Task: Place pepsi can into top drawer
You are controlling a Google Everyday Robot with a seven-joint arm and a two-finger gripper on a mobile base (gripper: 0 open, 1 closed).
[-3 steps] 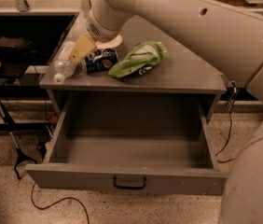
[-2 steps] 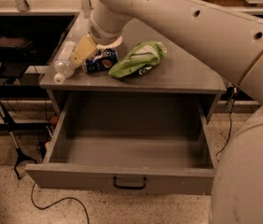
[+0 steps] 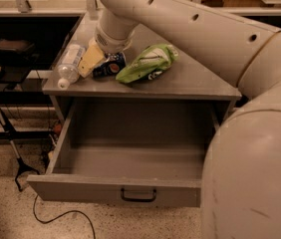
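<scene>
Arm (image 3: 190, 29) fills the top and right of the camera view and bends down to the back left of the counter (image 3: 200, 81). End effector (image 3: 99, 62) sits low over the counter top, right at the pepsi can (image 3: 111, 66). Its cream-coloured tip is against the can's left side. The end effector is open, not clamped on the can.

Pepsi can lies on its side on the counter, logo facing the camera, not in the drawer. Water bottle (image 3: 69, 65) lies on its side just left of the end effector, with its cap toward the counter's front-left edge. Green chip bag (image 3: 148, 62) lies just right of the can, touching it or nearly so, and angles toward the back right.

Top drawer (image 3: 130, 158) is pulled well out below the counter's front edge, with nothing visible inside. Its dark handle (image 3: 138, 195) is centred on the front panel.

Speckled floor (image 3: 6, 208) lies lower left, with a black cable (image 3: 56, 217) trailing across it. Black stand leg (image 3: 11, 148) is left of the drawer. Robot body (image 3: 260, 173) blocks the lower right.
</scene>
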